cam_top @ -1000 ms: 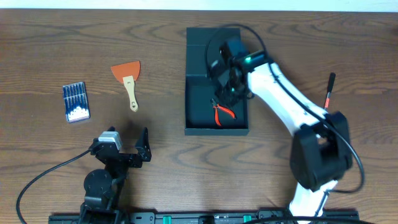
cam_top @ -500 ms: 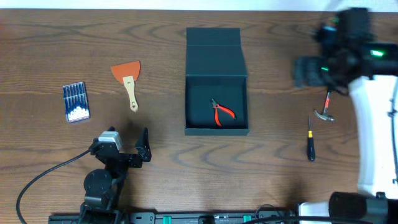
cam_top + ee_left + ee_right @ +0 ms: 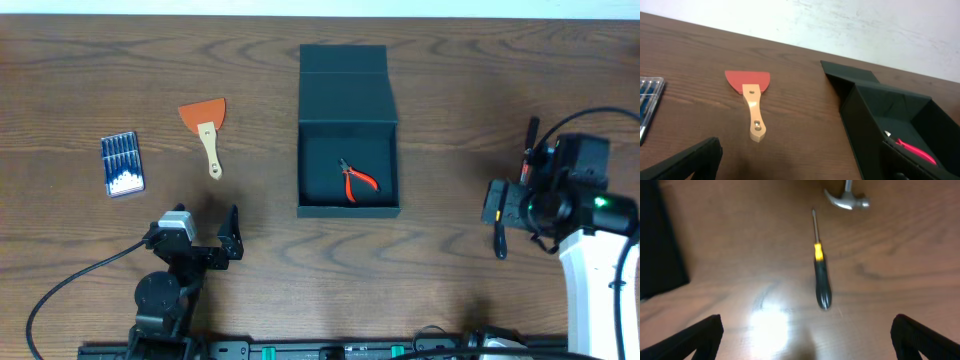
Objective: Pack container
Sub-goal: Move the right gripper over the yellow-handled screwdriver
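The left hand point(image 3: 800, 172) is seen idle and spread wide at lower left, with the scraper point(image 3: 752, 102) lying beyond it. At frame centre the container point(image 3: 345, 95) stands on the tabletop point(image 3: 450, 60), lid folded back, red pliers point(image 3: 357, 181) inside. At right, the right hand point(image 3: 807, 340) (released, nothing held) hovers over the screwdriver point(image 3: 820, 282). Its black handle should be straddled squarely, clear of the hammer point(image 3: 847, 200), before the hand is closed.

Even overhead light is falling on the table point(image 3: 100, 80), casting soft shadows. In the right wrist view, glare is shining off the wood and the screwdriver point(image 3: 821, 282) is blurring.
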{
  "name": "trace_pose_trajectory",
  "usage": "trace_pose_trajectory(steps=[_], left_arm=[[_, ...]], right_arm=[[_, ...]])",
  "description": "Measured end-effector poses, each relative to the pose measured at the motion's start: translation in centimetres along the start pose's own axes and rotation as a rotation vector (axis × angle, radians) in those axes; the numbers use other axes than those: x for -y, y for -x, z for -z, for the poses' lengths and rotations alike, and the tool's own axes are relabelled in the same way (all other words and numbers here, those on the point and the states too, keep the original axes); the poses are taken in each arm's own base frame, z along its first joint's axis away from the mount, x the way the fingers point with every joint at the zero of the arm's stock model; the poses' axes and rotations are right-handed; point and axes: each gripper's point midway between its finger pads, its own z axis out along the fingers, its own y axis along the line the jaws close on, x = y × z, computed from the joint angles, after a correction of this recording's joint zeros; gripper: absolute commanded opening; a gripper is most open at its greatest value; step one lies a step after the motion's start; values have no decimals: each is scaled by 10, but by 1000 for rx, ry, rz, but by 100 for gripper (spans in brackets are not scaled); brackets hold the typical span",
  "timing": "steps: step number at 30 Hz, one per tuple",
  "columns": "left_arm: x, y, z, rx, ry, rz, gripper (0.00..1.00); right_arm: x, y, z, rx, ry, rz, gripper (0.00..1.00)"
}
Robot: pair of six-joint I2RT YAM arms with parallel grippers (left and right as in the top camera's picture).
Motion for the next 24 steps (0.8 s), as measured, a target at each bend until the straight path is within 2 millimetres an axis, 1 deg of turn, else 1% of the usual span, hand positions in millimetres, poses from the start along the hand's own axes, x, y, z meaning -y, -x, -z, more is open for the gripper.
trace_pose_trajectory(steps=[3, 4, 10, 15, 20, 24], left_arm=[[0, 0, 0, 0, 0, 0, 99], [0, 0, 0, 0, 0, 0, 98], [0, 0, 0, 0, 0, 0, 99], [0, 0, 0, 0, 0, 0, 99], [0, 0, 0, 0, 0, 0, 98], [0, 0, 0, 0, 0, 0, 99]], right_arm=[[6, -12, -27, -26, 0, -9, 99], [9, -14, -33, -36, 1, -18, 99], [23, -15, -68, -114, 22, -84, 99], [23, -23, -98, -208, 39, -77, 99], [22, -28, -120, -264, 51, -60, 99], [22, -27, -130, -269, 55, -53, 97]])
